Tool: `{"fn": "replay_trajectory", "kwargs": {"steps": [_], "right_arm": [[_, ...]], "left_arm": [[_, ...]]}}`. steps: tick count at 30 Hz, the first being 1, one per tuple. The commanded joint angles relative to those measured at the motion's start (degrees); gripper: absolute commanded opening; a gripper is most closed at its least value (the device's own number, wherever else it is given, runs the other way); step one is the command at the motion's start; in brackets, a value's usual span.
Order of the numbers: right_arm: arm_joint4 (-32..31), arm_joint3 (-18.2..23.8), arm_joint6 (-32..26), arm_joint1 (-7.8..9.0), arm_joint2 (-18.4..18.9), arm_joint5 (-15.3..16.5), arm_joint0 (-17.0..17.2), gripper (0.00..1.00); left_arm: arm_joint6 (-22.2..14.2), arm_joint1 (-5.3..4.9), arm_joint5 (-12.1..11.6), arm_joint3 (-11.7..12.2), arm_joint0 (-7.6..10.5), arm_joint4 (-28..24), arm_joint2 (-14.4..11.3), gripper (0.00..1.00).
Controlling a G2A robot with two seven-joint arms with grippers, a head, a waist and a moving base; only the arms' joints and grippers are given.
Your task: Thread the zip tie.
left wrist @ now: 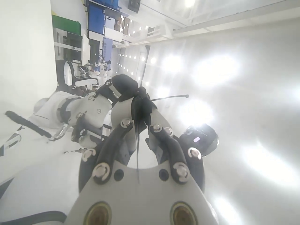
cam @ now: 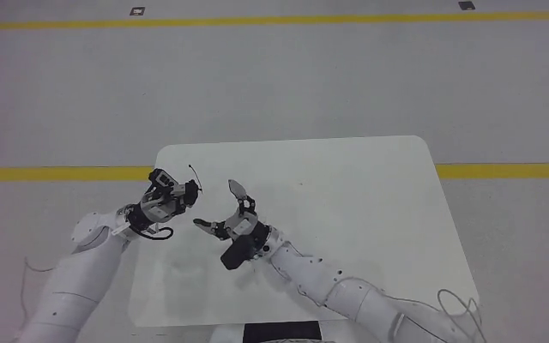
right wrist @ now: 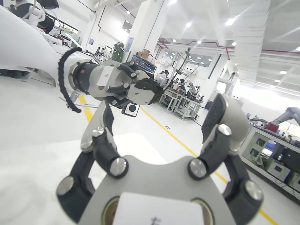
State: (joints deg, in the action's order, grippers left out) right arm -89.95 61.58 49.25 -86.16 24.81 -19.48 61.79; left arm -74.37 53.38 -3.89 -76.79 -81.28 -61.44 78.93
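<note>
White desk [cam: 369,206], frame centre: left gripper [cam: 186,194], fingers clenched on zip tie [left wrist: 170,97], judged light, springy, slippery; take hold near its free end; right gripper [cam: 220,207], fingers spread, empty.

- White worktop [cam: 369,197], rounded corners, fills centre to lower part of frame in top view.
- Surface plain, matte.
- Stands on grey floor [cam: 274,86] w/ yellow lines [cam: 274,19] at top & mid frame.
</note>
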Motion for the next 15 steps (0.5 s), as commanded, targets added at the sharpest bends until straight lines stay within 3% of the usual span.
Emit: {"fn": "replay_trajectory", "kwargs": {"steps": [1,2,9,15], "right_arm": [[0.0,-0.2,-0.7,-0.01,-0.2,0.0,-0.3,0.71],[0.0,-0.2,-0.9,-0.03,-0.4,0.0,-0.4,0.51],[0.0,-0.3,-2.1,-0.32,-0.6,0.0,-0.7,0.35],[0.0,-0.6,-2.7,-0.76,-0.6,0.0,-0.9,0.28]], "left_arm": [[0.0,0.00,0.0,0.0,0.00,0.0,0.0,0.00],[0.0,0.00,0.0,0.0,0.00,0.0,0.0,0.00],[0.0,0.00,0.0,0.0,0.00,0.0,0.0,0.00],[0.0,0.00,0.0,0.0,0.00,0.0,0.0,0.00]]}}
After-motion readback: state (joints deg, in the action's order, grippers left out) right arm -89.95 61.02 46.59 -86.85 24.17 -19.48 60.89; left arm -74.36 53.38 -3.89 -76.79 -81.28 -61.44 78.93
